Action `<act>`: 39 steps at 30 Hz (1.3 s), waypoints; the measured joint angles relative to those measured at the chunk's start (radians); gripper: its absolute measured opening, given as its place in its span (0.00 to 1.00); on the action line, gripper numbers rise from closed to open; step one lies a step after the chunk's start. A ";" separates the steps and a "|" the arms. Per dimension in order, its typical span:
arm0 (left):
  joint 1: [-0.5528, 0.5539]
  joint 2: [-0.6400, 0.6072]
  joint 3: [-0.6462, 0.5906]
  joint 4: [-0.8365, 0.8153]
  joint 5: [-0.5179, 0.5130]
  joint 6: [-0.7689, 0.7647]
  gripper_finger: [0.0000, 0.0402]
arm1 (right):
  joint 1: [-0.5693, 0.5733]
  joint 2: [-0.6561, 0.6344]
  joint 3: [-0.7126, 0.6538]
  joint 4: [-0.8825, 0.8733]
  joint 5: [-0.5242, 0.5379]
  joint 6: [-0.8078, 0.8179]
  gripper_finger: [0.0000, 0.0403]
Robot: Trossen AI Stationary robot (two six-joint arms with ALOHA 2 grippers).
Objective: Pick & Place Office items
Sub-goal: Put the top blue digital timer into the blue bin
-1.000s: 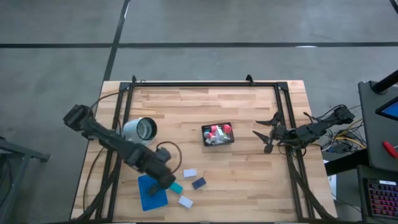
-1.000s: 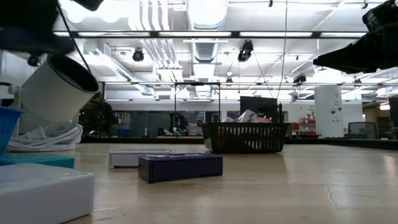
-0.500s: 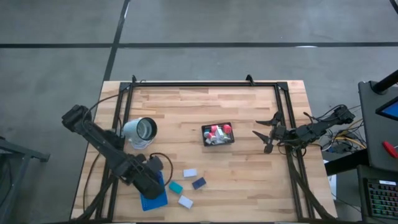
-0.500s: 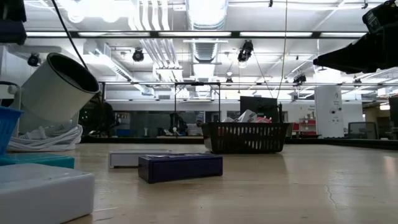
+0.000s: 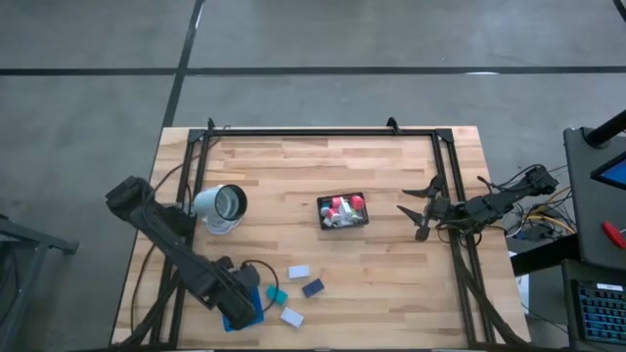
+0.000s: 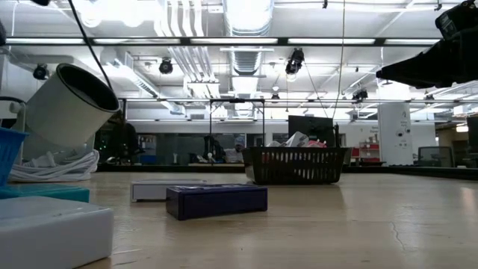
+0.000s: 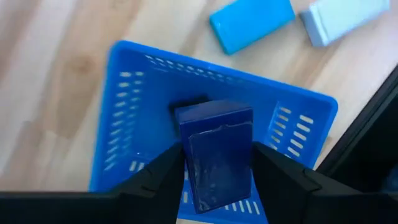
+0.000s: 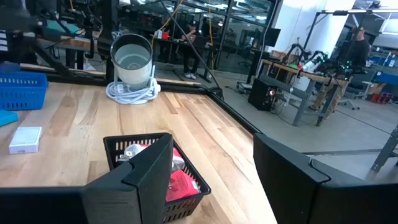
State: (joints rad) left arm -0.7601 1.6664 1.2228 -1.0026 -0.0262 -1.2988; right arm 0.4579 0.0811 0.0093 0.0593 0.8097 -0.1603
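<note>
Left tool (image 7: 214, 171) clamps a navy block (image 7: 217, 155), long axis running along the fingers, directly over the blue slotted tray (image 7: 134, 112); the release is straight down, no sideways travel looks needed. Just past the tray's far edge lie a teal block (image 7: 250, 22) and a pale blue block (image 7: 345, 17) on the worktop (image 5: 391, 254), with a white block (image 5: 298, 272) and another navy block (image 5: 313, 287) beyond. Left arm is far nearer. Right tool (image 5: 419, 213) waits spread wide beyond the black mesh basket (image 5: 342, 211), well away from the tray.
</note>
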 joint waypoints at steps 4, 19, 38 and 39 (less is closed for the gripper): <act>-0.021 0.041 0.000 0.039 0.024 0.005 0.44 | 0.000 0.000 0.000 0.000 0.000 0.003 0.54; -0.025 0.154 -0.001 0.082 0.084 0.096 0.44 | 0.000 0.000 0.000 0.000 0.000 0.003 0.54; -0.019 0.152 -0.002 0.113 0.073 0.088 0.54 | 0.000 0.000 0.000 0.000 0.000 0.002 0.54; -0.019 0.152 -0.002 0.113 0.075 0.088 0.55 | 0.000 0.000 0.000 0.000 0.000 0.002 0.54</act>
State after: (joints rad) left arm -0.7788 1.8183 1.2209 -0.8894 0.0488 -1.2110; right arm 0.4580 0.0811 0.0093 0.0593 0.8097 -0.1583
